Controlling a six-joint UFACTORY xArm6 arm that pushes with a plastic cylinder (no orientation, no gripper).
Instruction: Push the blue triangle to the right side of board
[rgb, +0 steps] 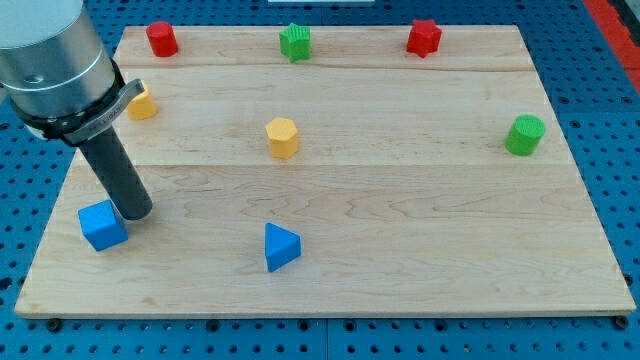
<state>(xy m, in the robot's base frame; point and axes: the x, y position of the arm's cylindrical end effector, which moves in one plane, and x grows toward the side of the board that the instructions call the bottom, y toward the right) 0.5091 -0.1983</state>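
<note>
The blue triangle (280, 246) lies on the wooden board (400, 260) near the view's bottom, left of centre. My tip (135, 213) rests on the board at the view's lower left, well to the left of the blue triangle. It sits right beside a blue cube (103, 225), at the cube's upper right edge, touching it or nearly so.
A yellow hexagonal block (283, 137) stands mid-board. Another yellow block (142, 103) is partly hidden behind the arm. Along the view's top are a red cylinder (162, 39), a green star (296, 42) and a red star (423, 38). A green cylinder (524, 135) stands at right.
</note>
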